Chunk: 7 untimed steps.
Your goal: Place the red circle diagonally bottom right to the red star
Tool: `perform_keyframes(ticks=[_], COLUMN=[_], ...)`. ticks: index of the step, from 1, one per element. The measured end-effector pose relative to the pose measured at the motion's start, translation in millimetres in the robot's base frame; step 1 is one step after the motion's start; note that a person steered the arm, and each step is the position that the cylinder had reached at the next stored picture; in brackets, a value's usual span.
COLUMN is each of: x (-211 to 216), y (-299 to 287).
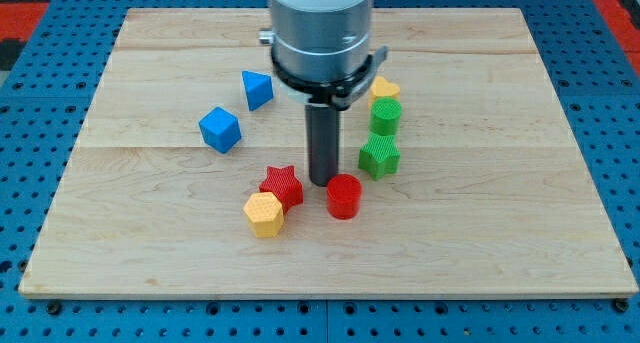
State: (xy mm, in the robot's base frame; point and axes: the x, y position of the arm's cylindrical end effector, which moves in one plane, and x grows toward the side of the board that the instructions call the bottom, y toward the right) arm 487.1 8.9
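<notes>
My tip [322,182] rests on the wooden counter [500,233], just above the red circle [344,196] in the view and a shade to its left, touching it or very nearly so. There is no claw on this arm, only the straight dark rod, so nothing can be said to be apart, together or clamped.

The red circle sits to the view's right of the red star [283,186], close by but with a gap between them, and only slightly lower. The yellow block [264,214], which looks six-sided, lies against the star's lower left.

As I judge it, the task is partly done: the circle is already on the star's right side, but it reads more as beside the star than diagonally below it. What is left is a short push toward the view's bottom, perhaps a little rightward, and my tip seems well placed above the circle for that.

Further off, a green star [379,157], a green block [385,115] and a yellow heart [384,88] stand in a column at the right of the rod; a blue cube [220,129] and a blue triangle [257,88] lie to the upper left.
</notes>
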Motion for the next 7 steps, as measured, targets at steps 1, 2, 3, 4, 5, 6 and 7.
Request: perform_keyframes(ticks=[1, 2, 3, 4, 5, 6, 7], x=[16, 52, 55, 61, 86, 69, 57], y=[34, 54, 61, 122, 82, 28, 49])
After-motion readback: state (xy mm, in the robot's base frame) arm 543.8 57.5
